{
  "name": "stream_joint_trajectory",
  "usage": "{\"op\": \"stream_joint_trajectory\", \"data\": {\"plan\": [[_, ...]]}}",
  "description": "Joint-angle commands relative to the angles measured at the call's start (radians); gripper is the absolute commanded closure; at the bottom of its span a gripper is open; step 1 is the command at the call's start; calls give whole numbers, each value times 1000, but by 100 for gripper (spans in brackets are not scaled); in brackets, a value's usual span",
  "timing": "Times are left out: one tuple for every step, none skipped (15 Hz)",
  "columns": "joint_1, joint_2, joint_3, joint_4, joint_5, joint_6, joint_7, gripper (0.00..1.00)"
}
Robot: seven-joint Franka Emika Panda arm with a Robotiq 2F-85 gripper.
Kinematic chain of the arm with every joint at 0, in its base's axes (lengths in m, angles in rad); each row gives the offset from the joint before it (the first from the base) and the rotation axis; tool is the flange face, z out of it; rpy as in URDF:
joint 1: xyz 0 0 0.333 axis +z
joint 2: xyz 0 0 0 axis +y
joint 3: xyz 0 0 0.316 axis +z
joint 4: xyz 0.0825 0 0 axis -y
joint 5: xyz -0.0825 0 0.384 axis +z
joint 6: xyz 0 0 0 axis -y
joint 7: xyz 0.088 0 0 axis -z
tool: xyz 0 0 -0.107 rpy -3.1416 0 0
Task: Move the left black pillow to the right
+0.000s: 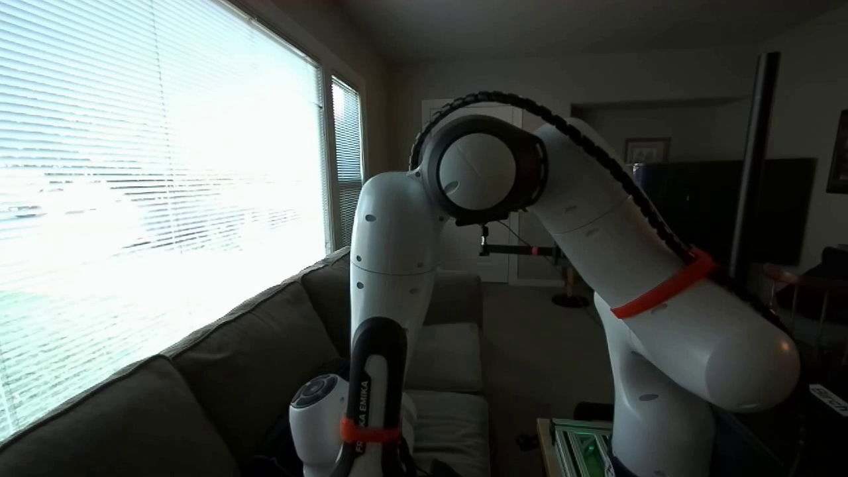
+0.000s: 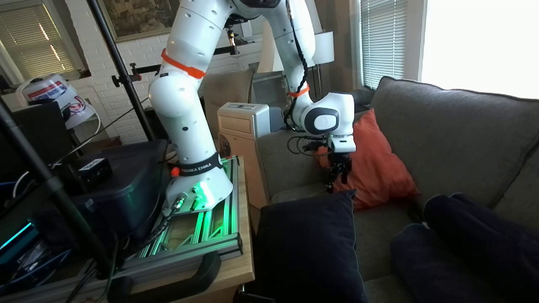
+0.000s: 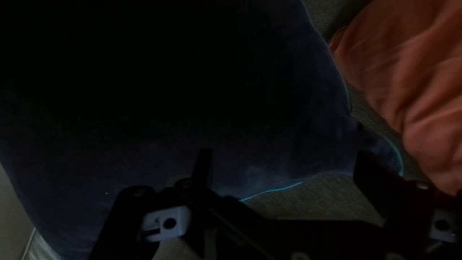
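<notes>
Fingers (image 3: 373,180) stand spread, released, at an edge of the black pillow (image 2: 305,248); the orange pillow (image 2: 379,172) lies beside it.

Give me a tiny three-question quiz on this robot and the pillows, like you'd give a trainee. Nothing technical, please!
1. True or false: the gripper stands open.
2. Choose: near the left dark pillow in an exterior view is a bright pillow coloured (a) green, (b) orange, (c) white.
3. Fill in: a ____ glow falls on the arm's base.

Key: 1 true; 2 b; 3 green.
</notes>
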Motion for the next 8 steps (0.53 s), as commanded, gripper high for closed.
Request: {"op": "stream_joint_trajectory", "data": {"plan": [[3, 11, 7, -3, 32, 42, -98, 0], [-18, 18, 26, 3, 33, 60, -143, 0], [-21, 33, 32, 7, 27, 106, -186, 0], [-35, 51, 48, 13, 28, 156, -238, 0], [-39, 67, 55, 19, 30, 200, -285, 0], [-40, 88, 56, 23, 28, 253, -335, 0], [-65, 108, 79, 28, 31, 300, -396, 0], [-83, 125, 97, 33, 34, 337, -452, 0]]}}
